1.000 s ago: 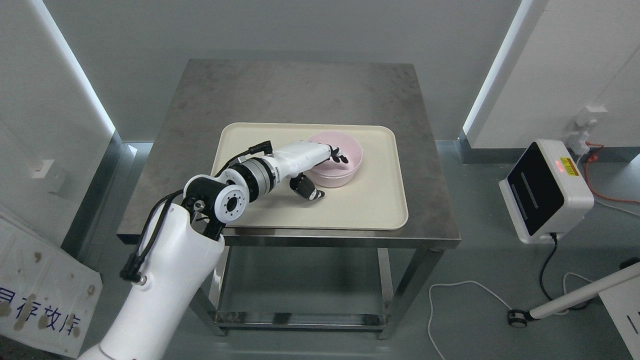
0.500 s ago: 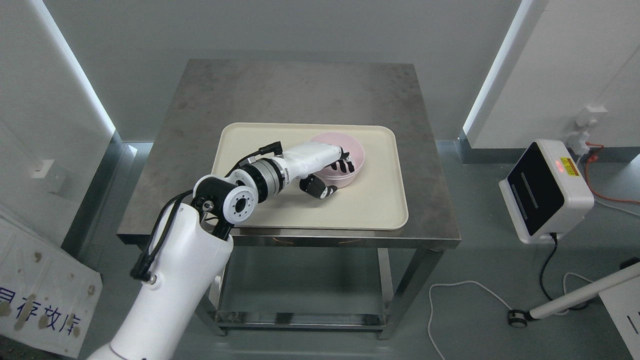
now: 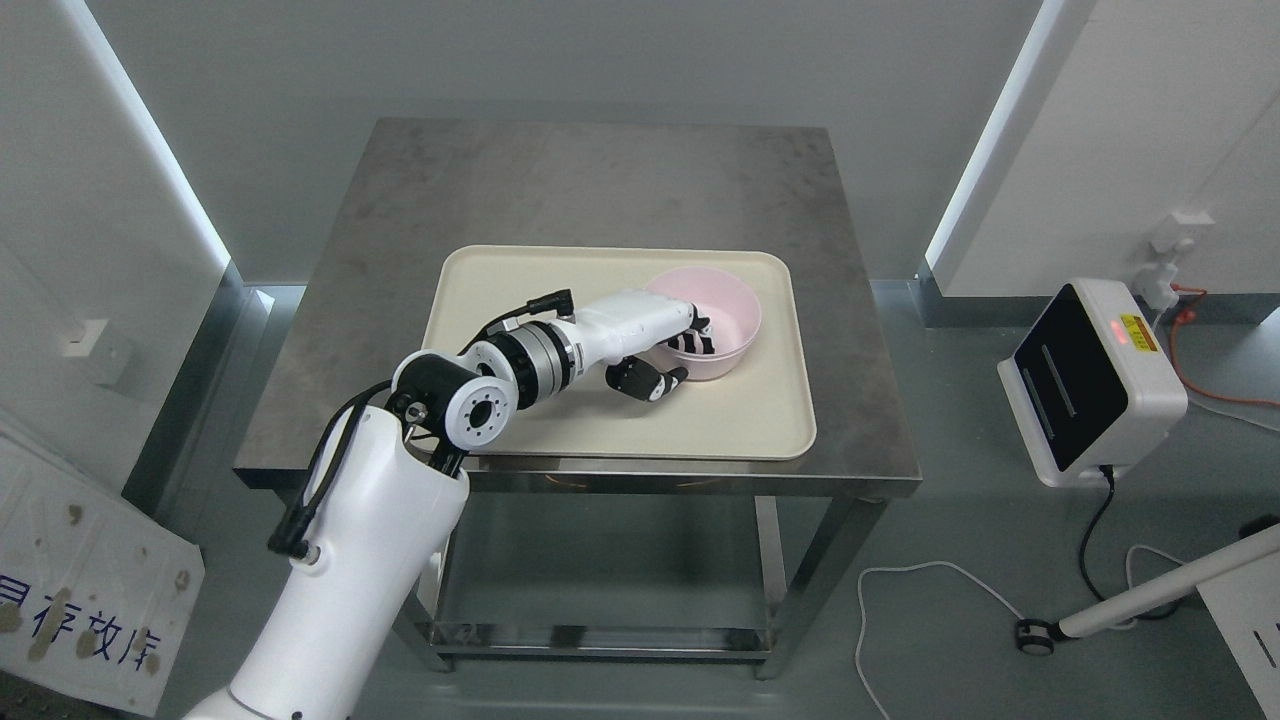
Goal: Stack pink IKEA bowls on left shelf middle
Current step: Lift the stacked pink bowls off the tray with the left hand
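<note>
One pink bowl (image 3: pixel 722 305) is on the right part of a cream tray (image 3: pixel 500 300), tilted slightly toward me. My left hand (image 3: pixel 676 362) comes in from the lower left and grips the bowl's near-left rim. Its fingers (image 3: pixel 697 341) are curled inside the bowl and the thumb (image 3: pixel 648 381) sits outside, under the wall. The hand hides the near-left part of the rim. My right arm does not show. No shelf but the table's lower one and no second bowl show in this view.
The tray lies on a steel table (image 3: pixel 600 180) with a lower shelf (image 3: pixel 600 590). A white box-shaped device (image 3: pixel 1090 385) with a cable stands on the floor at the right. A white panel (image 3: pixel 80 590) leans at the lower left.
My left hand has reached further right and closed on the bowl's rim. The bowl has shifted right on the tray and now looks tilted.
</note>
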Robot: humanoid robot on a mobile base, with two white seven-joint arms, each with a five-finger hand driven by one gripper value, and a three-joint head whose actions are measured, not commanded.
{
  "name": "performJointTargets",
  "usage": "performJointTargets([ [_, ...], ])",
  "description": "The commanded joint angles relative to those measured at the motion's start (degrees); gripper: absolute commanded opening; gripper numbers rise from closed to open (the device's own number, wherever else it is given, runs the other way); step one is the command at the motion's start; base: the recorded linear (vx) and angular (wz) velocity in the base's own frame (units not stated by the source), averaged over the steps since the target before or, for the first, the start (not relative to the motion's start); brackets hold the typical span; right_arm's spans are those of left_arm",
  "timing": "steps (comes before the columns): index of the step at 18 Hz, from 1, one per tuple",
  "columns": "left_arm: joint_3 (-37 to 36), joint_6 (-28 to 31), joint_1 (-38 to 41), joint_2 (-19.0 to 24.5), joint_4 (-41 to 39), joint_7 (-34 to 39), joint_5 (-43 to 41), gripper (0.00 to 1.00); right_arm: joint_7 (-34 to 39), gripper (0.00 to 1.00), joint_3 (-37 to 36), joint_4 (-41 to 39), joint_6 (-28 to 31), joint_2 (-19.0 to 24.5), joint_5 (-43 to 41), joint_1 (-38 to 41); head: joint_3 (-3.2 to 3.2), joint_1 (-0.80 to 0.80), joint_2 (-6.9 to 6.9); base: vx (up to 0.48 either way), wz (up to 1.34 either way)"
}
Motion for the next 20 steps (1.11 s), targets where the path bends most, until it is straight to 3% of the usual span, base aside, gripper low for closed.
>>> performJointTargets([
  [1,7.8,-1.9,-0.8,0.3,3.2,0.0,0.2,0.05,0.0,1.0,-0.5,0.0,0.1,-1.0,0.4,0.0,0.0,0.0,0.0,0.0,0.0],
  [7,17.4,-12.6,-1.2,0.3,-1.1,-0.5,1.7,0.03,0.0,1.0,-0.5,0.0,0.1,-1.0,0.4,0.0,0.0,0.0,0.0,0.0,0.0],
  [20,24.9,-21.6,4.0,0.3,-9.3,-2.3,7.7,0.04,0.0,1.0,-0.5,0.0,0.1,-1.0,0.4,0.0,0.0,0.0,0.0,0.0,0.0],
])
